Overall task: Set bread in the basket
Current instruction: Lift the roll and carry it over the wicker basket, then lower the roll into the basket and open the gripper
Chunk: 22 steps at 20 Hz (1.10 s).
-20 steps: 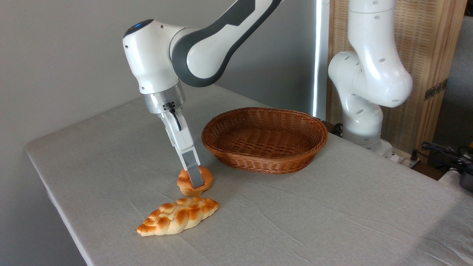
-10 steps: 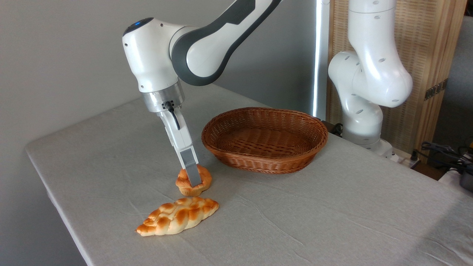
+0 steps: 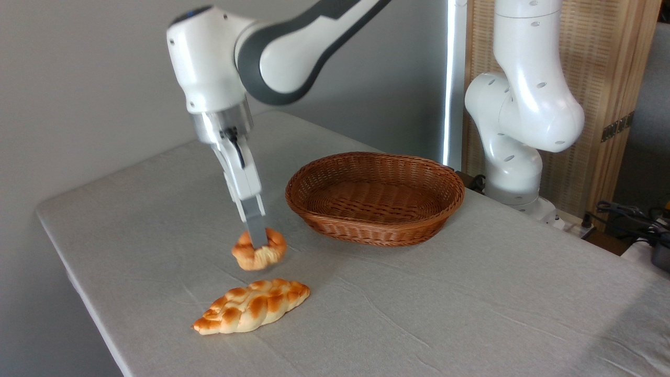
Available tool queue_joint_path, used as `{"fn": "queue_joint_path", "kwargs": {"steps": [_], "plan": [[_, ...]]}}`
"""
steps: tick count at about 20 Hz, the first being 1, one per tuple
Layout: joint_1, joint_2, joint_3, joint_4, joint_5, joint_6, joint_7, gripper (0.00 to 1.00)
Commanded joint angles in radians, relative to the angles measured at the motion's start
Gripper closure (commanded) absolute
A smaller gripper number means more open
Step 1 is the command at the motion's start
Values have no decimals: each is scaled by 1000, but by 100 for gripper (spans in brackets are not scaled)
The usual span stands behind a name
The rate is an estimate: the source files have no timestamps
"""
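Camera view: gripper (image 3: 258, 242) clamped on the bread (image 3: 259, 251), the small knotted bun, pinched across its top. Bun looks clear of the table (image 3: 471, 314), hanging low over the cloth, slightly tilted and motion-blurred. Only the near finger shows; far finger hidden behind the bun, so grip depth unclear.

Basket (image 3: 375, 230) sits to the right of the bun, apart from it, empty, rim facing the carry path. Braided loaf (image 3: 252, 305) lies on the table just below/in front of the bun, not touching it.

Risks, judged from this:
- Bun looks soft and squashed in the pinch; a shallow grip on the top knot could slip or let the bun rotate out mid-carry.
- Bun hangs low. If the arm goes sideways without more height, the bun's underside likely clips the near rim of the basket, knocking it loose or shoving the light wicker along the cloth.
- Early release drops it on the table short of the rim; a round bun could roll.
- Loaf is close; a dropped bun could land against it.
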Motion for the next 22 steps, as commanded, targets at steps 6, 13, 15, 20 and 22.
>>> {"fn": "queue_joint_path", "kwargs": {"steps": [6,13,15,20,22], "plan": [[6,-168,30,120,-140,-329,7,89],[-88,-390,21,-174,-180,-377,45,73],[-147,-388,21,-225,-178,-371,47,72],[-173,-371,21,-302,-166,-296,48,39],[-173,-362,21,-302,-166,-286,48,27]]}}
